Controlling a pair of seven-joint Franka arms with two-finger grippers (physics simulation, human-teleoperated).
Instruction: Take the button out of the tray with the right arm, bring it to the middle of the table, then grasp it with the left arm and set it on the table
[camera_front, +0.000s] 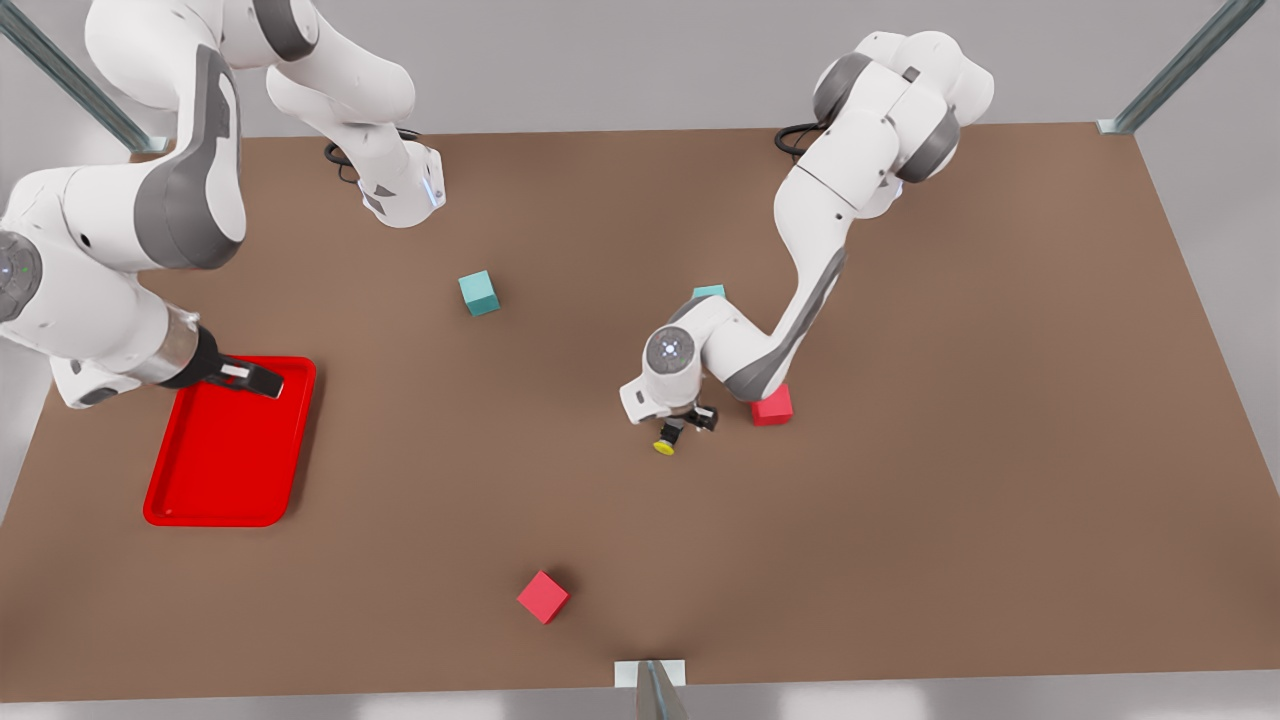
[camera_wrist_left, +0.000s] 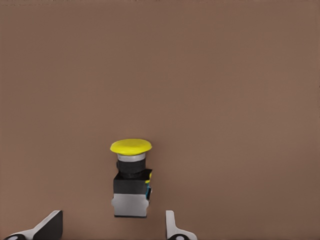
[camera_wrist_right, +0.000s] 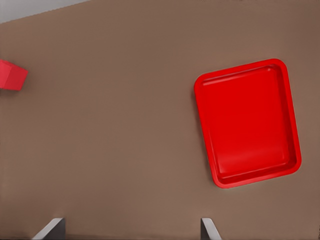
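The button (camera_front: 667, 439), with a yellow cap on a black body, lies on its side on the brown table (camera_front: 1000, 400) near the middle. My left gripper (camera_front: 690, 419) hovers just above it, open. In the left wrist view the button (camera_wrist_left: 131, 177) lies between the spread fingers (camera_wrist_left: 50, 226), touching neither. The red tray (camera_front: 225, 450) sits at the front view's left and holds nothing. My right gripper (camera_front: 258, 380) hangs open over the tray's far edge. In the right wrist view the tray (camera_wrist_right: 248, 122) lies ahead of the right gripper (camera_wrist_right: 130, 225).
A teal cube (camera_front: 479, 293) sits behind the middle. Another teal cube (camera_front: 709, 291) peeks from behind the left arm. One red cube (camera_front: 772, 405) lies close beside the left gripper, and another red cube (camera_front: 543, 597) lies near the front edge. A red cube (camera_wrist_right: 11, 75) also appears in the right wrist view.
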